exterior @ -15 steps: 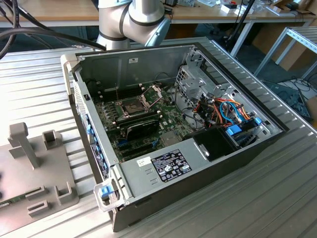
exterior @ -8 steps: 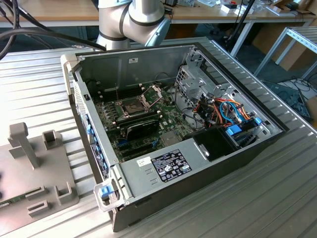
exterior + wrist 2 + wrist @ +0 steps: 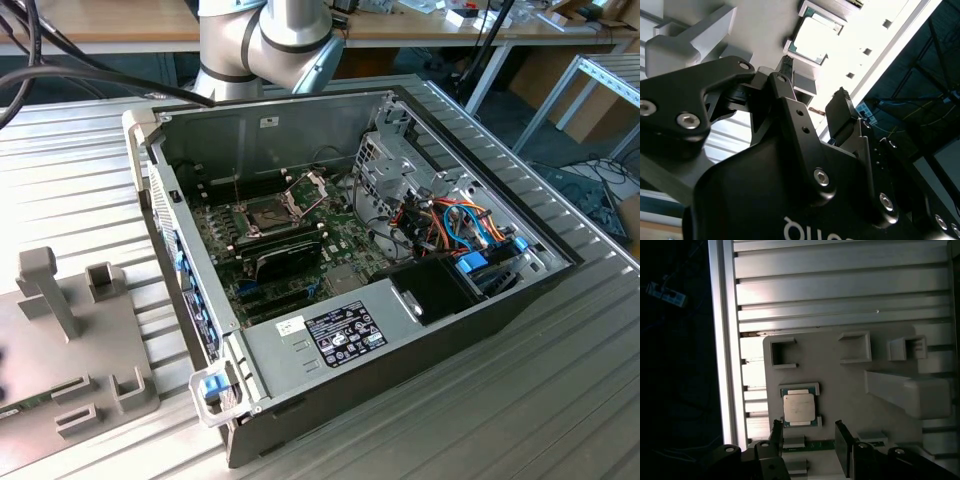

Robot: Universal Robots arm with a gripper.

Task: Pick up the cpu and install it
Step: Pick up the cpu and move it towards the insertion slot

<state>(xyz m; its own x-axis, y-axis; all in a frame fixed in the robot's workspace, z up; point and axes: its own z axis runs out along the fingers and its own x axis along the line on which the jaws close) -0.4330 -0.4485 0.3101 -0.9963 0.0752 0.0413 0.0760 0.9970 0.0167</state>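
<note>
While the gripper hangs over the grey fixture plate in the first wrist view, its two black fingers stand spread apart with nothing between them. Just beyond the fingertips, the cpu lies flat in its square holder on that plate, untouched. The open computer case rests on the ribbed aluminium table, with its socket frame raised.

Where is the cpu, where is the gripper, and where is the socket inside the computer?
cpu [image 3: 799, 407]: first wrist view, middle of its silver top.
gripper [image 3: 808, 430]: first wrist view, midway between its open fingertips.
socket [image 3: 266, 213]: exterior view, middle of its dark square.
</note>
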